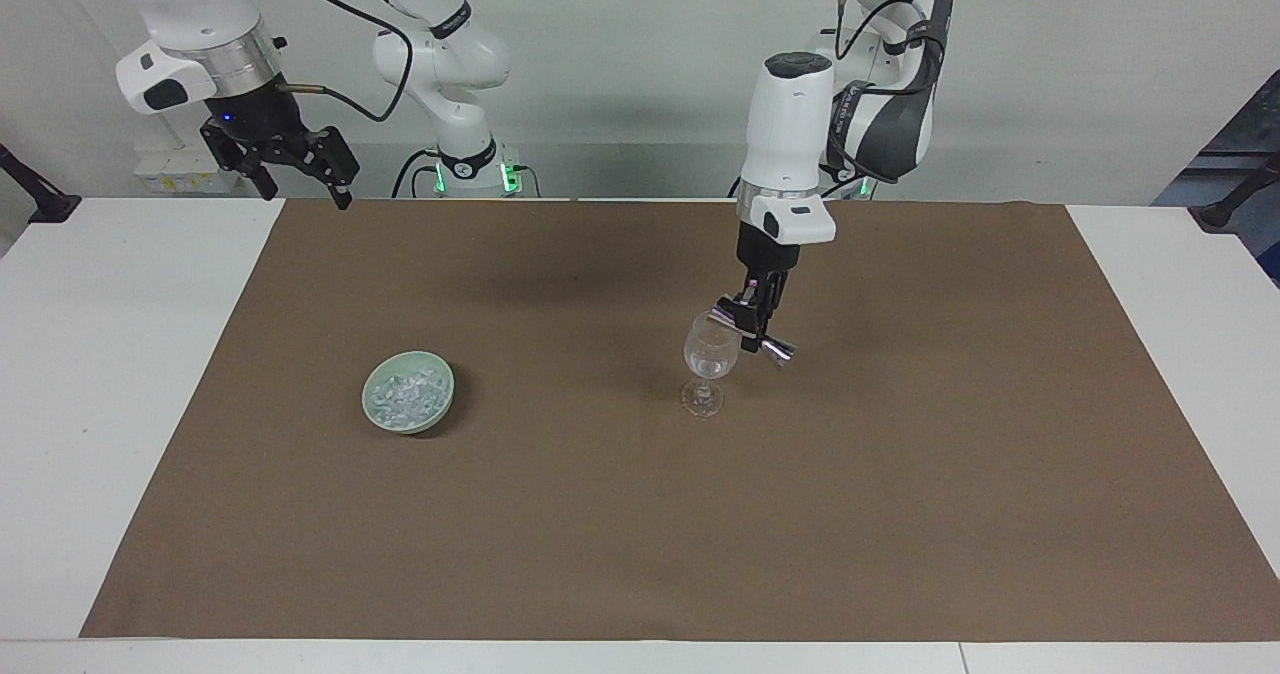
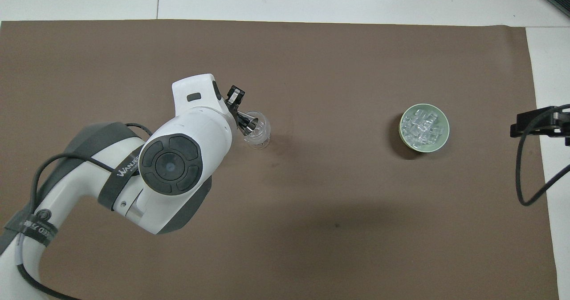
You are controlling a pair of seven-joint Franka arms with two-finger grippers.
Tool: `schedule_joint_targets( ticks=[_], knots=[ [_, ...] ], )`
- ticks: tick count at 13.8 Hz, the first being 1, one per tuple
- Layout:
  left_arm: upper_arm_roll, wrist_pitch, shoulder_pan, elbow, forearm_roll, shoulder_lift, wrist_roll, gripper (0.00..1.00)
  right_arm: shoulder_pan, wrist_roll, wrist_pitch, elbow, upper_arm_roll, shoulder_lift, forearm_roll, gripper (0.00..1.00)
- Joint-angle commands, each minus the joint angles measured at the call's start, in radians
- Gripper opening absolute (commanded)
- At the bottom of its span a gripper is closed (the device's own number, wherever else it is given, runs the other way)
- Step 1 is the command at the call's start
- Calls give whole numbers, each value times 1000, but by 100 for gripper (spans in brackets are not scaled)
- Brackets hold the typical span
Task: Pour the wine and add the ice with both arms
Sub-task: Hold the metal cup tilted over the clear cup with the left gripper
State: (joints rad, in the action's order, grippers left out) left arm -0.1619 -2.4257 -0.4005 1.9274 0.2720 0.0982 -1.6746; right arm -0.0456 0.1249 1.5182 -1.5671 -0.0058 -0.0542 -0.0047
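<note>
**Measuring cup tipped at the rim of the wine glass**

Over the wine glass (image 1: 711, 357), toward the left arm's end of the brown mat (image 1: 640, 514), the left gripper (image 1: 757, 316) was held low, its jaws clamped on a small metal measuring cup (image 1: 768, 344). The cup was tilted on its side, one end laid at the rim of the glass and the other pointed away and slightly down. In the overhead view the open mouth of the cup (image 2: 249, 124) was seen over the bowl of the glass (image 2: 258, 133). The glass was stood upright on its foot on the mat, and a little clear liquid could be made out in it.

Ice (image 1: 405, 395) was heaped as small glistening chunks in a pale green bowl (image 1: 437, 409), which was set on the mat toward the right arm's end, well apart from the glass and about as far from the robots. From overhead the ice (image 2: 423, 127) was seen to fill most of the bowl (image 2: 441, 142).

Over the mat's side edge, about level with the ice bowl, the right gripper (image 1: 300, 189) was kept raised in waiting, its jaws spread wide and nothing held between them. Only its dark tip (image 2: 536, 124) was caught at the edge of the overhead view.
</note>
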Motion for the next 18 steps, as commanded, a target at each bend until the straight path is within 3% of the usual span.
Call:
schedule_joint_targets(
  ticks=[1, 18],
  knots=[
    [18, -30, -21, -4, 46, 5, -22, 0, -11, -28, 3, -13, 3, -16, 25, 100],
    [18, -33, -21, -16, 79, 11, -19, 0, -11, -28, 3, -13, 4, -16, 25, 100]
  ],
)
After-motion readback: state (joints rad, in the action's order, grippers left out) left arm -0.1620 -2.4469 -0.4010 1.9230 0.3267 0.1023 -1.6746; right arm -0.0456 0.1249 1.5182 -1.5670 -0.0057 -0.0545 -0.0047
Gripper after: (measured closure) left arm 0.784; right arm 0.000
